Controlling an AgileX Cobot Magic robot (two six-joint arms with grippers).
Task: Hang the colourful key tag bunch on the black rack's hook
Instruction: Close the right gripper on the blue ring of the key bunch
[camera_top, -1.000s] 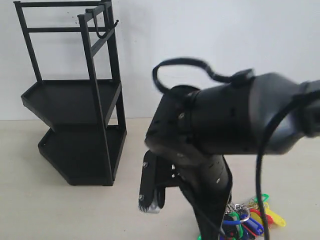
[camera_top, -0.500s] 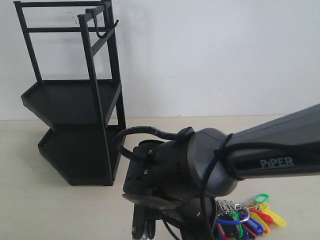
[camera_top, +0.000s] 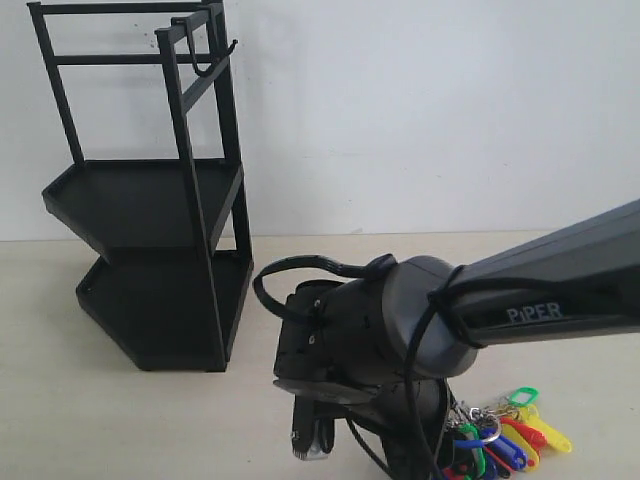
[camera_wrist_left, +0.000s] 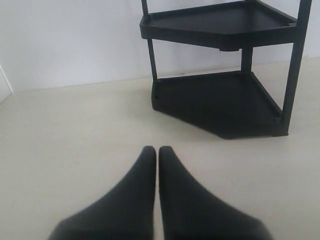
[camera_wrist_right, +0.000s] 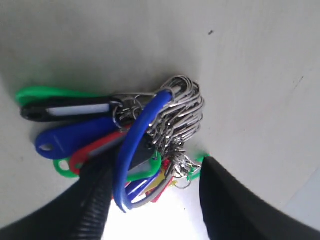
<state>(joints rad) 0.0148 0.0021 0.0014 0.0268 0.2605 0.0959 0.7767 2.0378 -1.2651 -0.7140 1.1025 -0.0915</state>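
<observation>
Surface: a pale beige, matt tabletop (camera_top: 90, 430) spread across the scene. It was plain apart from a tiny dark speck (camera_wrist_right: 210, 33) seen in the right wrist view.
Room: a plain white wall (camera_top: 430, 120) rose straight from the far edge of the tabletop, behind everything.
Black rack (camera_top: 150, 200): it stood upright on the tabletop at the left of the exterior view, close to the wall. It had two angular trays, one above the other, with thin bars and rails above them.
Hook (camera_top: 214, 68): a small curved hook stuck out from the rack's top bar, with nothing hanging on it.
Colourful key tag bunch (camera_wrist_right: 135, 130): it lay flat on the tabletop at the lower right of the exterior view, well apart from the rack. Green, black, blue, red and yellow tags fanned out from silver rings. A large blue loop arched over the cluster.
Right arm (camera_top: 540, 290): it reached in from the right and bent down over the bunch, hiding part of it in the exterior view.
Right gripper (camera_wrist_right: 152, 172): its fingers were half open on either side of the bunch, with the blue loop between them. The ribbed finger (camera_wrist_right: 97, 195) was right against the tags, but the pictures did not show for certain whether it touched them.
Left gripper (camera_wrist_left: 158, 152): its two fingers were pressed together with nothing between them. It was held well above bare tabletop and pointed towards the rack's lower tray.
</observation>
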